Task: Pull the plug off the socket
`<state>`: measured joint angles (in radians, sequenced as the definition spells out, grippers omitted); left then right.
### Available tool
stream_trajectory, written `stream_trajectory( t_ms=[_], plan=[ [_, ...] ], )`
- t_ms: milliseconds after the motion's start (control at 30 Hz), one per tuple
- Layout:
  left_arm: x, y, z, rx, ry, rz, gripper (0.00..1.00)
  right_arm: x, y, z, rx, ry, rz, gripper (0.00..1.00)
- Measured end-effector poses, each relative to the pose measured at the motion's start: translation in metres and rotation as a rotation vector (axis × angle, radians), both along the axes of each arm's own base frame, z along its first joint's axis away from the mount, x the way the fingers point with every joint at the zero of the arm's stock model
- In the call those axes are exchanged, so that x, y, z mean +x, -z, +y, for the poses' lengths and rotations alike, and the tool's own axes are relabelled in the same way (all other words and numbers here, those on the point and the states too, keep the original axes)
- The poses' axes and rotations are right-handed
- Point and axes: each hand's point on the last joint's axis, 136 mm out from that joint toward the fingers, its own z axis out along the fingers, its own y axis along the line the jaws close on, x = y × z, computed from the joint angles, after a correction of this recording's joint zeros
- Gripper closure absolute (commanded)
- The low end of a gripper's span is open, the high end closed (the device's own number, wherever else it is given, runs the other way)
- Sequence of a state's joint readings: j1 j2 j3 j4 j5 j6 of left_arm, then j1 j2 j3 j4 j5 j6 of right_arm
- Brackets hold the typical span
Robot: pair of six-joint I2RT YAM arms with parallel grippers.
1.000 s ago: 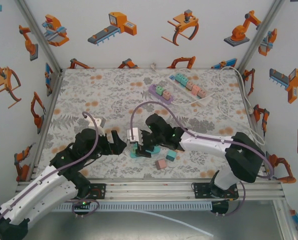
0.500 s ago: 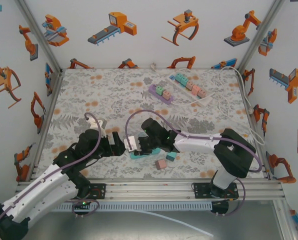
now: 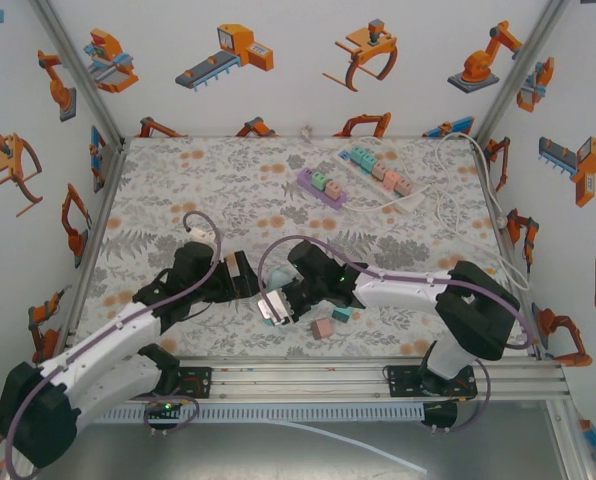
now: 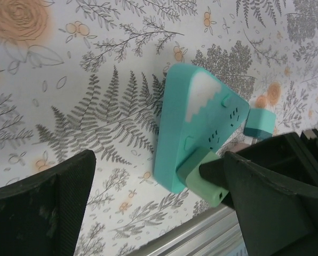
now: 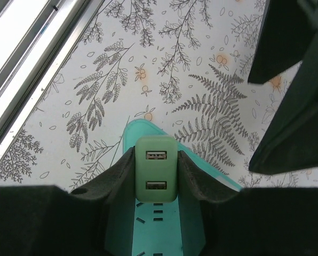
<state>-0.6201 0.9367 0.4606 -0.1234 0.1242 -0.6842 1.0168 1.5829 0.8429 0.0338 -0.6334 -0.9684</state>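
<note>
Right gripper (image 5: 156,184) is clamped on the green plug (image 5: 156,169), which I see seated against one end of the teal socket (image 4: 188,128), near the front edge of the floral table (image 3: 178,190). Left gripper (image 3: 243,283) stands wide open just beside the socket (one finger showing on each side in its wrist view).

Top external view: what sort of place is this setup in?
Probably a robot test booth: white walls printed with orange robot-arm cartoons, aluminium frame posts at the corners, a floral table cover.

A pink cube (image 3: 322,328) lies just beside a teal cube (image 3: 342,313) on floral cloth (image 3: 198,180).
</note>
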Motion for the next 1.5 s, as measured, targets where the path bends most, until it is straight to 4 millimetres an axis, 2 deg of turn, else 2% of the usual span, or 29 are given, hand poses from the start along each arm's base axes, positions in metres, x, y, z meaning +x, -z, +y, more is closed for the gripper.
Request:
stream_trajectory(
  t_ms=[100, 333, 567, 933, 1200, 1500],
  plan=[
    [0.005, 0.012, -0.013, -0.015, 0.034, 0.032, 0.21, -0.003, 0.0, -0.001, 0.008, -0.025, -0.012, 0.75],
    [0.017, 0.029, -0.037, -0.063, 0.091, 0.051, 0.32, -0.006, 0.0, -0.001, 0.014, -0.048, -0.017, 0.76],
    [0.014, 0.054, -0.047, -0.118, 0.113, 0.097, 0.41, -0.005, 0.001, 0.0, 0.017, -0.05, -0.016, 0.77],
    [0.01, 0.057, -0.055, -0.215, 0.122, 0.078, 0.65, -0.002, 0.0, 0.003, 0.019, -0.016, 0.015, 0.77],
    [0.009, 0.057, -0.058, -0.199, 0.116, 0.044, 0.73, 0.007, -0.006, 0.004, 0.036, 0.068, 0.123, 0.81],
    [0.011, 0.054, -0.055, -0.17, 0.086, 0.001, 0.76, 0.014, -0.014, 0.008, 0.039, 0.135, 0.209, 0.88]
  ],
)
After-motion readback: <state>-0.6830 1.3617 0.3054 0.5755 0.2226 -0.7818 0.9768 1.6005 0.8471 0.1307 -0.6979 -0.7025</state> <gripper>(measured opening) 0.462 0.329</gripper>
